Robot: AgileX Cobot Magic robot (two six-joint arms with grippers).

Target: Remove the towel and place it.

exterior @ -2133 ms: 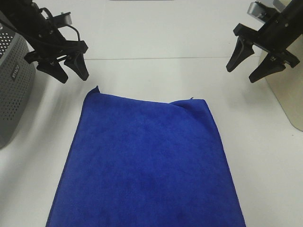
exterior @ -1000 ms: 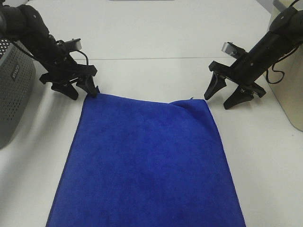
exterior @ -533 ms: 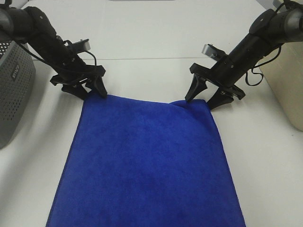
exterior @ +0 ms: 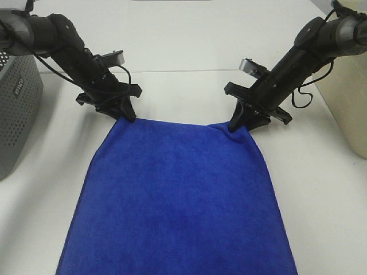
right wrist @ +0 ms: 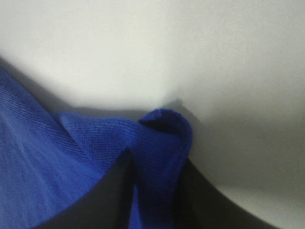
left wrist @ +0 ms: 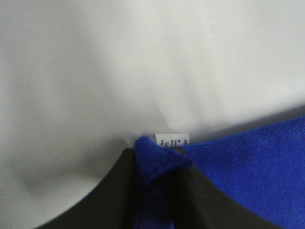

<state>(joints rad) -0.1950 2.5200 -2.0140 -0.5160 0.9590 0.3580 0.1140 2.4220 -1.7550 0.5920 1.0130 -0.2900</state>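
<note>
**Two grippers pinch the far corners of a blue towel lying flat on a white table**

A large royal-blue plush towel [exterior: 178, 195] lies spread flat on the table, its near end running off the bottom of the overhead view. The left gripper [exterior: 118, 113] is down on its far left corner and the right gripper [exterior: 243, 124] on its far right corner. In each wrist view, blue cloth fills the gap between the two dark fingers, so both grippers look clamped on the towel. Beside the left pinch a small white tag [left wrist: 172, 140] pokes out. The right pinch holds a bunched fold of cloth.

The likely trouble is a slip. Each bite takes only the very tip of a corner, and plush cloth may pull free once the towel's weight hangs from it. If one corner lets go, the towel would swing from the other arm. Uneven lifting could also drag the towel sideways.

The table [exterior: 189, 46] is plain white, smooth and matte. A grey perforated basket [exterior: 17, 114] stands at its left edge, well apart from the towel. A pale beige container [exterior: 350, 109] stands at the right edge. Nothing of the room beyond the table is visible.
</note>
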